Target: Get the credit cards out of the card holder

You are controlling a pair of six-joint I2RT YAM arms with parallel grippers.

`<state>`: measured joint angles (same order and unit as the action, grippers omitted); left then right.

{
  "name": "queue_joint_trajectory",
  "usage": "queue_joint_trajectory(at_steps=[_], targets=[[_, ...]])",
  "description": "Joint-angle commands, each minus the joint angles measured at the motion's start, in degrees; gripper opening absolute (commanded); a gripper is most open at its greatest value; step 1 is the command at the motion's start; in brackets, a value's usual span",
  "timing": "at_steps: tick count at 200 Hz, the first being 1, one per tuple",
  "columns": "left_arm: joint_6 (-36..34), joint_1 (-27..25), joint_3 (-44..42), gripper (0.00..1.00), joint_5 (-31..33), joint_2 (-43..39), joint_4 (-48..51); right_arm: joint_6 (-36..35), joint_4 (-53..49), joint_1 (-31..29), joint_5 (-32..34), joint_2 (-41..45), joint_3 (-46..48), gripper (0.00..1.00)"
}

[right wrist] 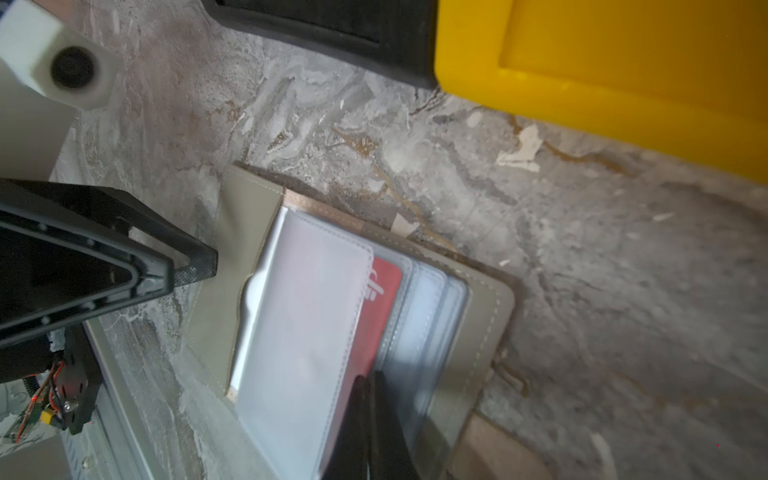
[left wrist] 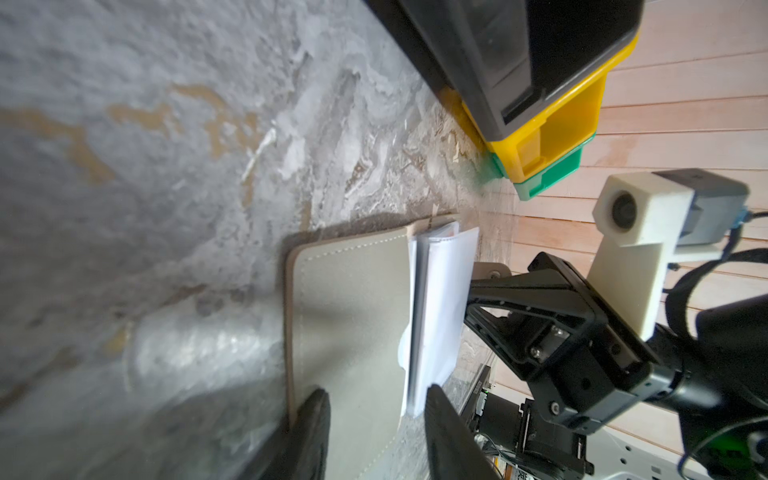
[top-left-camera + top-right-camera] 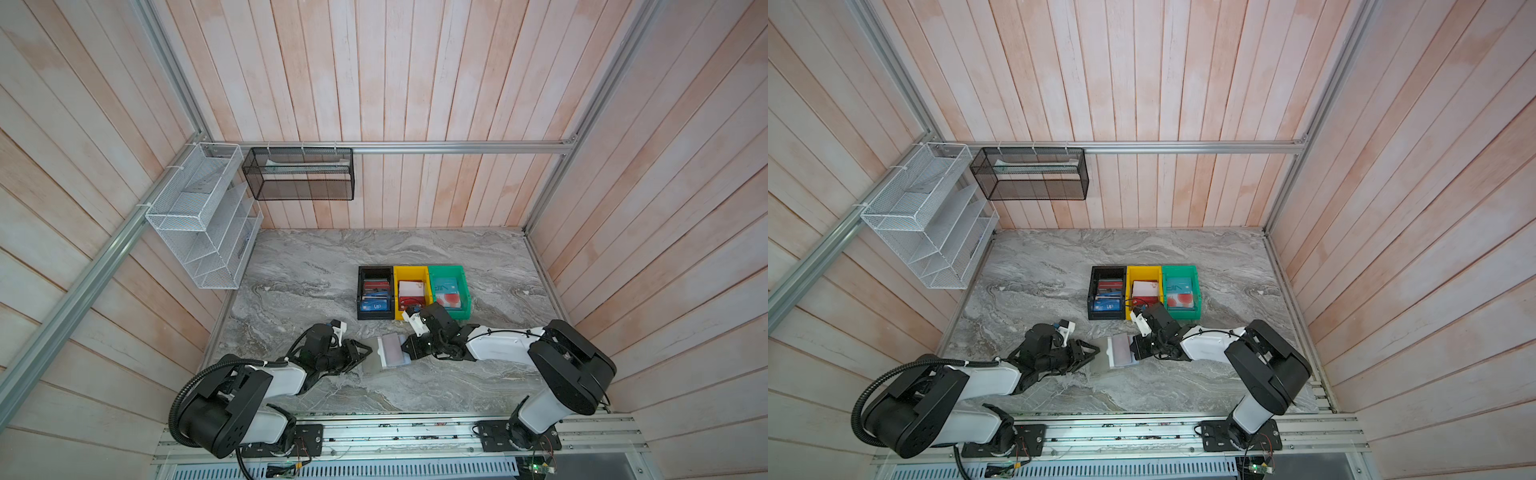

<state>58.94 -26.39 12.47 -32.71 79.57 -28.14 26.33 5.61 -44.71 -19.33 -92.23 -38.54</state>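
The grey card holder (image 3: 390, 352) (image 3: 1121, 352) lies open on the marble table between both grippers, its translucent pockets fanned up. In the right wrist view a red credit card (image 1: 386, 299) shows inside a pocket beneath a pale page. My left gripper (image 3: 368, 348) (image 2: 378, 415) is open, its jaws apart over the holder's left cover (image 2: 353, 311), and one finger (image 1: 195, 266) touches that cover. My right gripper (image 3: 403, 347) (image 1: 370, 380) is shut, with its tips lying on the pocket pages beside the red card. A pocket page seems clamped between them.
Behind the holder stand three bins in a row, black (image 3: 376, 316), yellow (image 3: 411, 271) and green (image 3: 447, 269), each holding cards. A teal VIP card (image 3: 445, 286) lies in the green one. A white wire rack (image 3: 199, 220) and a black mesh basket (image 3: 299, 174) hang at the back left.
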Motion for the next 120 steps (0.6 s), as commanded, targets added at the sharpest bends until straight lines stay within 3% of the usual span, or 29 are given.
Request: queue_joint_trajectory(at_steps=[1, 69, 120], targets=[[-1.1, -0.3, -1.6, 0.42, 3.7, 2.1, 4.2, -1.5, -5.9, 0.2, 1.7, -0.6, 0.7, 0.0], [-1.0, -0.3, -1.4, 0.42, 3.5, 1.7, 4.3, -2.0, -4.5, -2.1, -2.0, -4.4, -1.8, 0.0], [-1.5, -0.2, -1.0, 0.42, 3.1, 0.8, 5.8, -1.7, -5.3, -2.4, -0.9, -3.6, -2.3, 0.0]])
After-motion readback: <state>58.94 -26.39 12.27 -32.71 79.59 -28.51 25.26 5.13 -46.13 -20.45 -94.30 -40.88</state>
